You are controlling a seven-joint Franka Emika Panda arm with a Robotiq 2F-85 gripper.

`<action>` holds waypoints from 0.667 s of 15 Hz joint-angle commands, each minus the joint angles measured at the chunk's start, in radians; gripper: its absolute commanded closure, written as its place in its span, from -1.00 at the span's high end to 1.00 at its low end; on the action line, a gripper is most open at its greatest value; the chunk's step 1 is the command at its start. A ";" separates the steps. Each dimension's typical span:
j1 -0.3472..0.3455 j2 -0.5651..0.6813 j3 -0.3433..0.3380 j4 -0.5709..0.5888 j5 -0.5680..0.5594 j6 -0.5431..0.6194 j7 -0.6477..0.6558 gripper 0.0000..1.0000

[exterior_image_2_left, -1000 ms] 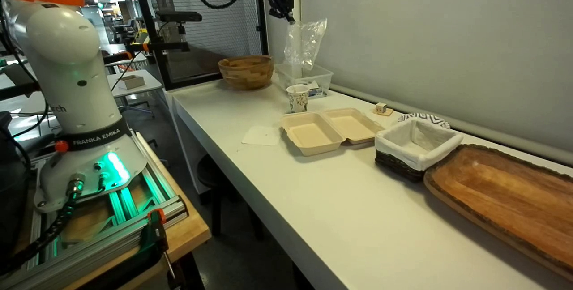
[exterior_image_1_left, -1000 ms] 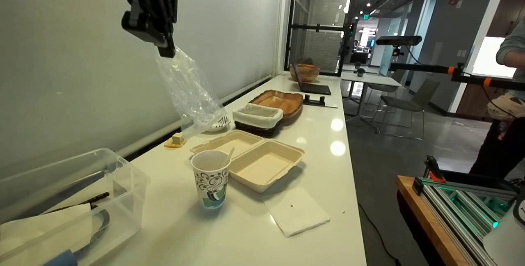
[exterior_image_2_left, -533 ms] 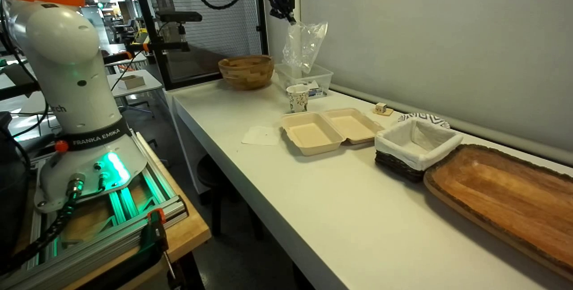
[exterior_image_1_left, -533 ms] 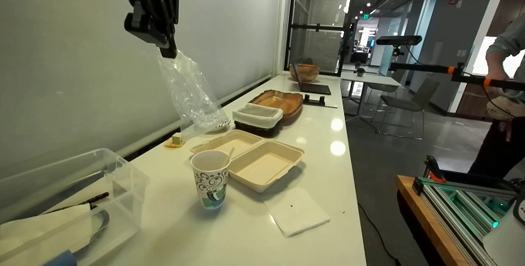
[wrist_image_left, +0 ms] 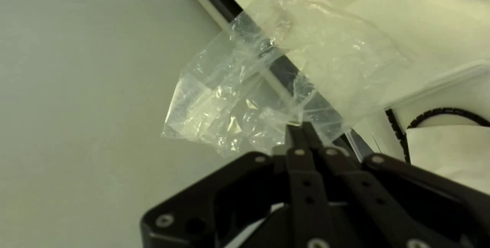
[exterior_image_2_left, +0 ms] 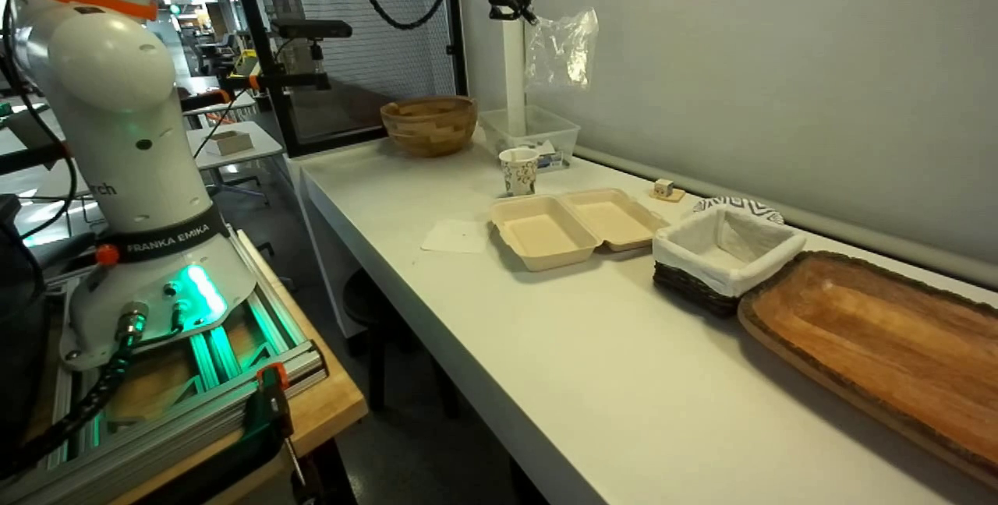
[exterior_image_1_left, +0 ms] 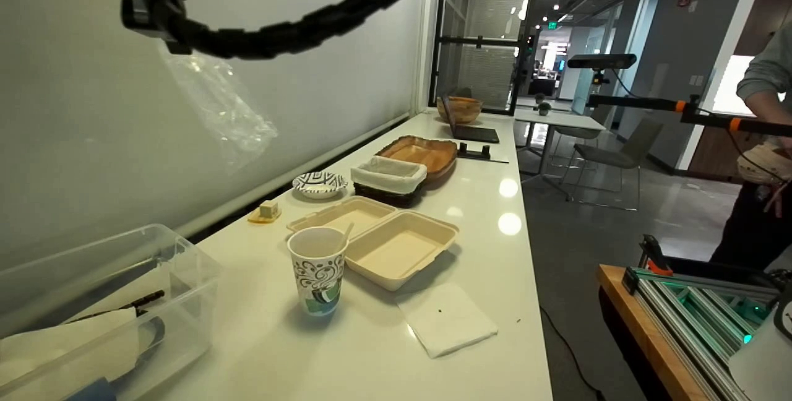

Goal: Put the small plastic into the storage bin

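Observation:
The small plastic is a clear, crinkled bag [exterior_image_1_left: 219, 107]; it also shows in an exterior view [exterior_image_2_left: 563, 49] and in the wrist view [wrist_image_left: 245, 98]. My gripper [wrist_image_left: 303, 124] is shut on the bag's upper edge, and the bag hangs in the air from the fingertips. The gripper also shows in both exterior views [exterior_image_1_left: 179, 48] [exterior_image_2_left: 533, 19]. The storage bin [exterior_image_1_left: 195, 308] is a clear open box on the counter by the wall, holding papers and dark items. It also shows in an exterior view [exterior_image_2_left: 568, 133]. The bag hangs above bin height, on the wall side.
A paper cup [exterior_image_1_left: 317, 277] with a stick stands near the bin. An open takeout box [exterior_image_1_left: 402, 246], a napkin [exterior_image_1_left: 447, 320], a small block on a piece [exterior_image_1_left: 267, 210], a patterned bowl [exterior_image_1_left: 319, 184], a lined basket [exterior_image_1_left: 390, 176] and a wooden tray [exterior_image_2_left: 881, 349] stand along the counter.
My gripper and the bag have risen and moved closer to the bin's end and the wall. The patterned bowl is uncovered, and the arm's black cable hangs across an exterior view.

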 commanded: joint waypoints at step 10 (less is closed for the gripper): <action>0.086 0.357 0.044 0.362 0.027 0.157 -0.359 -0.46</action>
